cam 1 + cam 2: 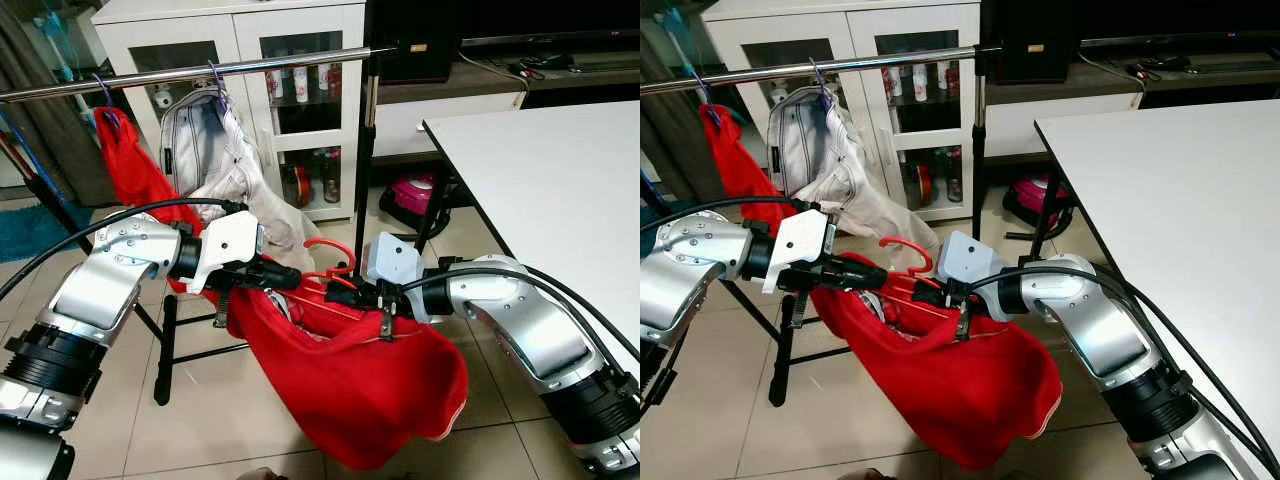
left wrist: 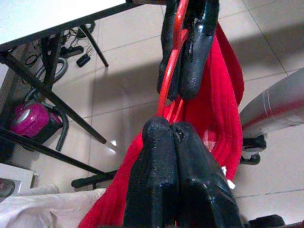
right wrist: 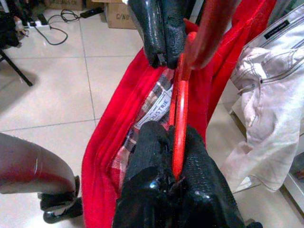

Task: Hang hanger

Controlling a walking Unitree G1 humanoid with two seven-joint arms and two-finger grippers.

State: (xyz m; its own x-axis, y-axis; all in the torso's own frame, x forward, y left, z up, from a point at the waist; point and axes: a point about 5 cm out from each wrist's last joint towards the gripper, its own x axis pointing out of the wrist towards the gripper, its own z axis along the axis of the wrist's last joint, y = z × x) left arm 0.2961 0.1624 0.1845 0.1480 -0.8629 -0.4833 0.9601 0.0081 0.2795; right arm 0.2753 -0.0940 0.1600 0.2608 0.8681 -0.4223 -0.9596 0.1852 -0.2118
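Note:
A red hanger (image 1: 335,252) carrying a red garment (image 1: 360,390) hangs between my two grippers, low in front of the clothes rail (image 1: 200,72). My left gripper (image 1: 290,277) is shut on the hanger from the left, and its closed tips (image 2: 171,126) meet the red wire. From the right, my right gripper (image 1: 338,293) is shut on the hanger's red bar (image 3: 179,109), close to the left one. The hook points up, well below the rail. The garment sags toward the floor.
A white jacket (image 1: 215,150) and another red garment (image 1: 125,160) hang on the rail's left part. The rack's black upright (image 1: 365,150) stands at the rail's right end. A white table (image 1: 540,190) is at right, a glass-door cabinet (image 1: 300,30) behind.

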